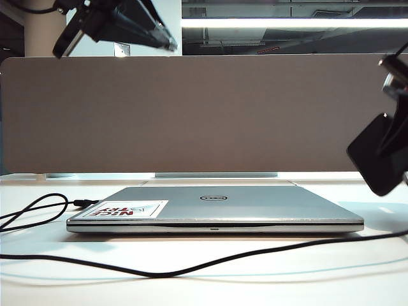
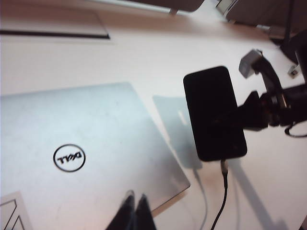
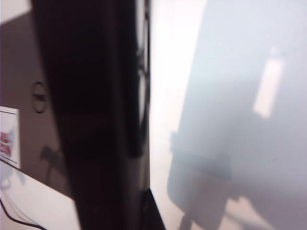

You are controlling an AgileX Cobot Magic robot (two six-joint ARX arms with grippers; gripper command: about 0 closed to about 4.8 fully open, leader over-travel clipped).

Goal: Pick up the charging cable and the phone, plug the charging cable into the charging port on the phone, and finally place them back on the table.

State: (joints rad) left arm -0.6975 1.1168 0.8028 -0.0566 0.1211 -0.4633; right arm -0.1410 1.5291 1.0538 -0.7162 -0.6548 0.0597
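The black phone hangs in the air at the right, above the white table, with my right gripper shut on it. In the left wrist view the phone shows its glossy face, the right gripper clamping its side. The charging cable reaches the phone's near short edge with its silvery plug tip against it; the charging port itself is too small to make out. The cable trails across the table's front. My left gripper is shut and empty above the laptop, high at the left. The phone is a dark band left of centre in the right wrist view, between the right gripper jaws.
A closed silver Dell laptop with a red-lettered sticker lies mid-table, also visible under the left gripper. The cable loops at the left, with an end beside the laptop. A grey-brown divider panel stands behind.
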